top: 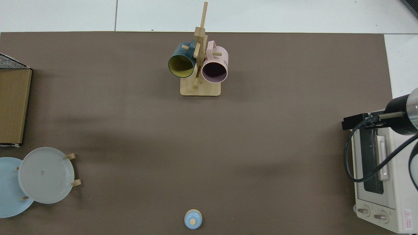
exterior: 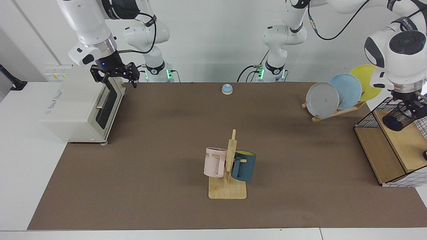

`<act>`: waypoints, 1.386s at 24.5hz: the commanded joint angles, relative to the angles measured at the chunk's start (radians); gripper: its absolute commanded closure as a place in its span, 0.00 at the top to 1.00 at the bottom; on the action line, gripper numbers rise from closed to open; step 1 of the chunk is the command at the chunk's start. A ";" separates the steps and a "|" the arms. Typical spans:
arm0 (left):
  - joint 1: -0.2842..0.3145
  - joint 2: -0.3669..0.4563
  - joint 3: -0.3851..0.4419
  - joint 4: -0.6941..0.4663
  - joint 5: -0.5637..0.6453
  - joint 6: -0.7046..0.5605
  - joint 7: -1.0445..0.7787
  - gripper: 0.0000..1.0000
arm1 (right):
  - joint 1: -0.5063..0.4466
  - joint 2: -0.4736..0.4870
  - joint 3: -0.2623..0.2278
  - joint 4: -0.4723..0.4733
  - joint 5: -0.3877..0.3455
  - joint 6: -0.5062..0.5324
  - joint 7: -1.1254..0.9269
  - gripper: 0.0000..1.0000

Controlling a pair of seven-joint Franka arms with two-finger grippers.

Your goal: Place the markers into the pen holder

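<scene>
The pen holder (exterior: 397, 119), a small black mesh cup, sits tilted on the upper wooden shelf at the far right of the facing view. My left gripper (exterior: 409, 105) hangs right at its mouth, open, with nothing seen between its fingers. No markers show; the gripper and the mesh hide the inside of the cup. Across the table, my right gripper (exterior: 115, 76) waits over the top front edge of the toaster oven (exterior: 76, 106). In the top view it is the black hand (top: 352, 122) at the right edge. The cup lies outside the top view.
A wire-grid frame with wooden shelves (exterior: 383, 156) stands at the right table edge. A rack of three plates (exterior: 343, 93) is beside it. A mug tree (exterior: 228, 170) with a pink and a dark blue mug stands front centre. A small blue bell (exterior: 227, 89) is at the back.
</scene>
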 commanded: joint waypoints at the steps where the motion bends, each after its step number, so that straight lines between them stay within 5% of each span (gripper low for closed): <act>1: -0.018 -0.050 -0.034 -0.082 -0.081 -0.028 -0.149 1.00 | -0.007 -0.012 0.005 -0.009 0.003 -0.001 -0.018 1.00; 9: -0.035 -0.116 -0.087 -0.202 -0.288 -0.066 -0.587 1.00 | -0.009 -0.012 0.005 -0.009 0.003 -0.001 -0.020 1.00; 22: -0.033 -0.113 -0.078 -0.266 -0.512 -0.030 -1.009 1.00 | -0.017 -0.012 0.005 -0.010 0.001 -0.001 -0.024 1.00; 34: -0.073 -0.118 -0.064 -0.062 -0.543 -0.137 -1.229 1.00 | -0.015 -0.012 0.005 -0.010 0.001 0.001 -0.024 1.00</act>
